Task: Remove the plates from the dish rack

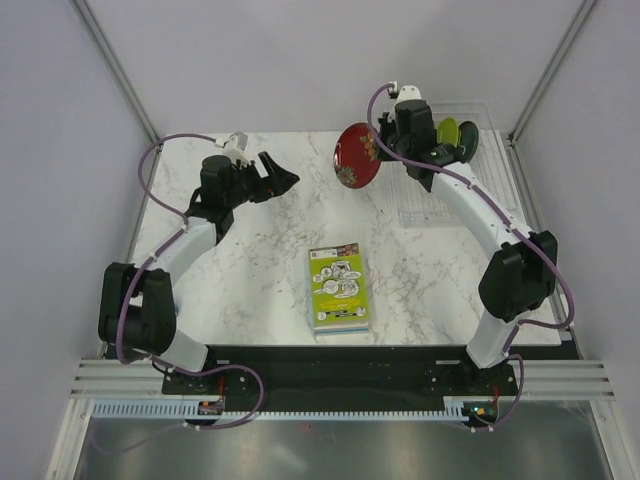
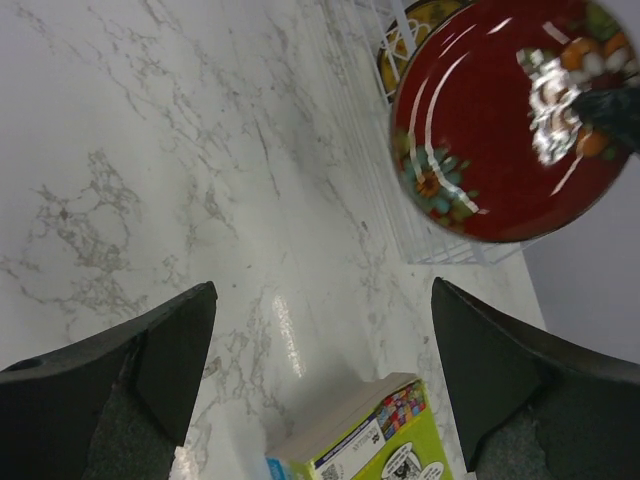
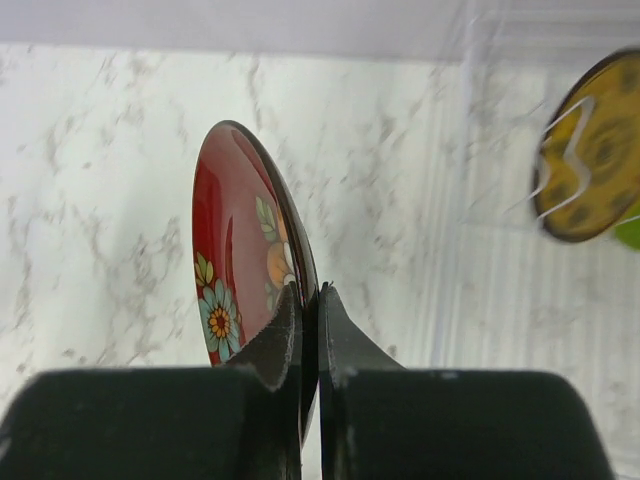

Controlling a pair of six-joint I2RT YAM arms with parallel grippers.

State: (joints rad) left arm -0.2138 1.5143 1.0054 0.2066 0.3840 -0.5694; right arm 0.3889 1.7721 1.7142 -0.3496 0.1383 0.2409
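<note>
Well left of the dish rack (image 1: 428,212), the left gripper (image 1: 283,172) is hung over the table (image 1: 250,270), spread wide, nothing held. A lime-green book (image 1: 338,288) is laid flat left of the rack, toward the arm bases. Just off the rack's left edge the dark red plate (image 1: 357,157) is held up on edge, clear of the table, its rim pinched by the right gripper (image 3: 310,305), closed tight on it. Glossy glaze, so probably slippery, stiff and chippable, though likely light. A thin rim pinch could be twisted loose, so gentle moves are called for. Inside the rack the yellow-brown plate (image 3: 588,160) and the lime green plate (image 3: 632,232) are stood upright, best taken by the top rim too.
</note>
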